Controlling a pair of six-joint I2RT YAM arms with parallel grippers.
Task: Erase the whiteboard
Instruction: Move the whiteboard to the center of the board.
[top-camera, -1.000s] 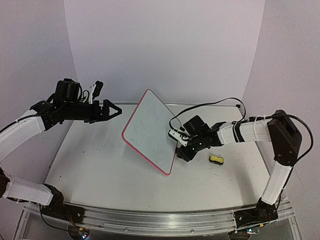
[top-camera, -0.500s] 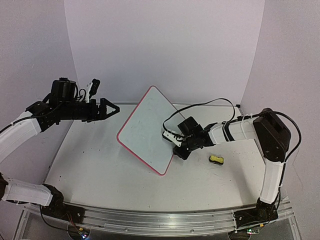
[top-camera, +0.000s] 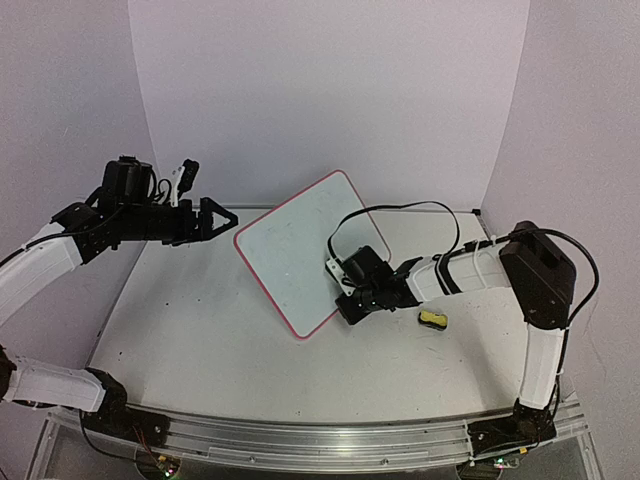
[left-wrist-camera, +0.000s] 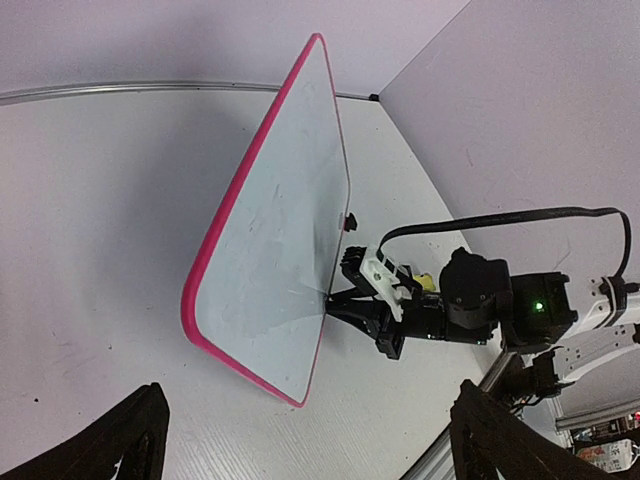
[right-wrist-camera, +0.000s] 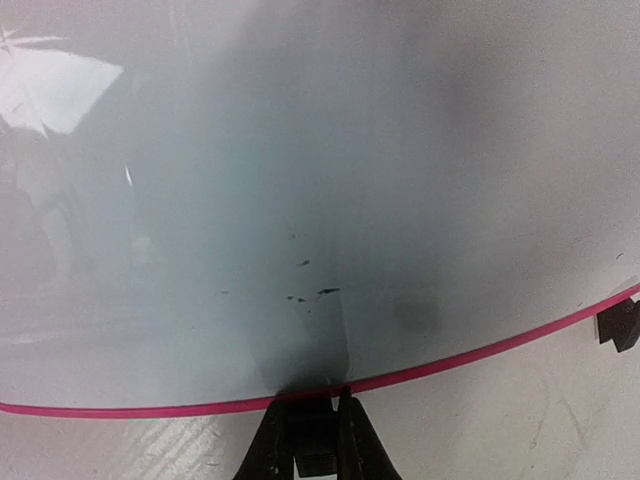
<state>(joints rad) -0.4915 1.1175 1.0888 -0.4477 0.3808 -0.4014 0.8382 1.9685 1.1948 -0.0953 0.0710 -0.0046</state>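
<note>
The whiteboard (top-camera: 295, 250) has a pink-red frame and stands tilted over the middle of the table. My right gripper (top-camera: 343, 305) is shut on the frame at its right edge. In the right wrist view the fingers (right-wrist-camera: 272, 440) pinch the pink rim of the whiteboard (right-wrist-camera: 300, 180), and a few small dark specks (right-wrist-camera: 310, 290) mark the white face just above them. My left gripper (top-camera: 225, 218) hangs open in the air left of the board and touches nothing. The left wrist view shows the whiteboard (left-wrist-camera: 280, 240) at a slant, with the right gripper (left-wrist-camera: 335, 297) clamped on it.
A small yellow-and-black block (top-camera: 433, 319) lies on the table just right of the right gripper and also shows in the left wrist view (left-wrist-camera: 425, 283). The right arm's black cable (top-camera: 400, 210) loops above the board's right side. Lilac walls close the back and sides.
The right gripper has shut on the board's edge and shifted left. The board has swung round with it, its top corner now further right. The left arm barely moved.
</note>
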